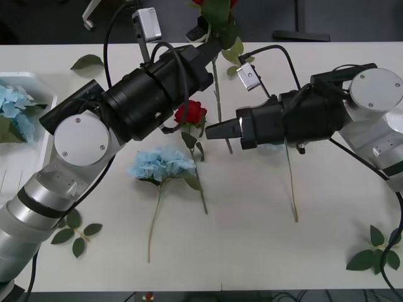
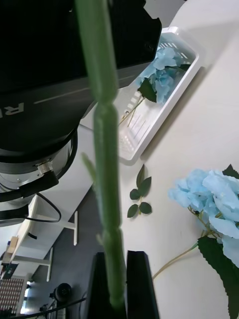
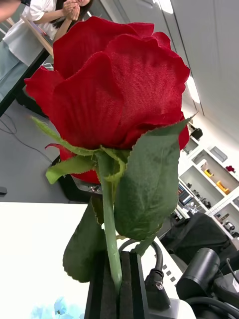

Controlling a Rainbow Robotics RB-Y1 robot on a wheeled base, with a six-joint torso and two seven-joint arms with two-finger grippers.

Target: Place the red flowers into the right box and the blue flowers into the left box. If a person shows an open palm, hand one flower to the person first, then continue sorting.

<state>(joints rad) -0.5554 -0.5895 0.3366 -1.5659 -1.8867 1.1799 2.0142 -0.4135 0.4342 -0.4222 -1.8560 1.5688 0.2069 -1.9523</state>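
Bright, even overhead light falls on the table; shadows under the arms are soft. Close above the right gripper, the stem blurs. The rose is sharp, the room behind soft.

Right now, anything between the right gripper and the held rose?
Nothing visible. The right gripper is shut on the rose stem, further down than the left gripper, which also grips it. Another rose and two blue flowers lie on the table underneath.

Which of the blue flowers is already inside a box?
The blue flower at the table's left edge: it lies in the left box. The other two blue flowers lie on the bare table.
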